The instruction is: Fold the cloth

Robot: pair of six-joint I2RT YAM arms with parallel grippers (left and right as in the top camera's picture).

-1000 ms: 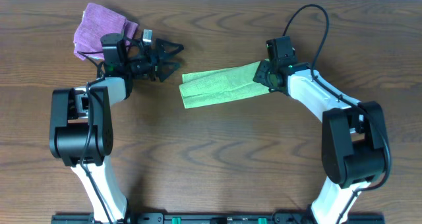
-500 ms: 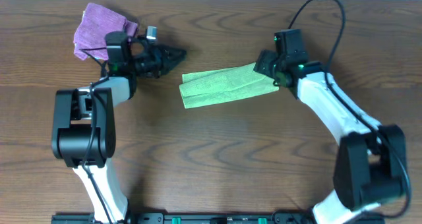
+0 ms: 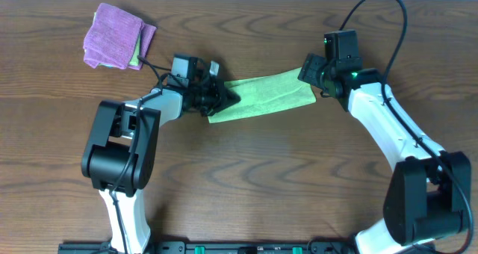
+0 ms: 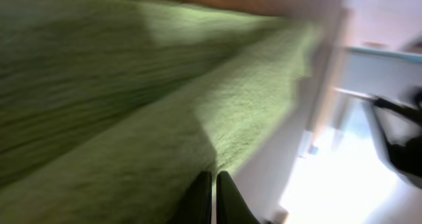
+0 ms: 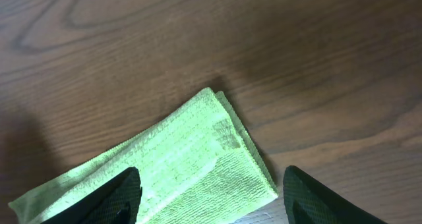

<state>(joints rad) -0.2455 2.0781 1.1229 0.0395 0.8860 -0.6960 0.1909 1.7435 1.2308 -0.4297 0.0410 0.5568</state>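
- Overhead: the cloth (image 3: 265, 95) lies as a long folded lime-green strip on the wooden worktop (image 3: 261, 179), around the middle, its right end slanting toward the far side. The left jaws sit on its left end, and the right jaws hang at its right end. A purple folded cloth (image 3: 108, 36) lies well apart at the far left.
- Left wrist: the picture is blurred, and the cloth (image 4: 132, 118) fills most of it. The left jaws are closed almost together, only a thin seam between the two dark fingertips (image 4: 203, 201), and a ridge of the green fabric runs right up into them, pinched.
- Right wrist: the right jaws are spread wide and grip nothing. The cloth's (image 5: 191, 158) layered right end lies flat on the worktop (image 5: 297, 66), between and just beyond the two fingertips (image 5: 115, 197).
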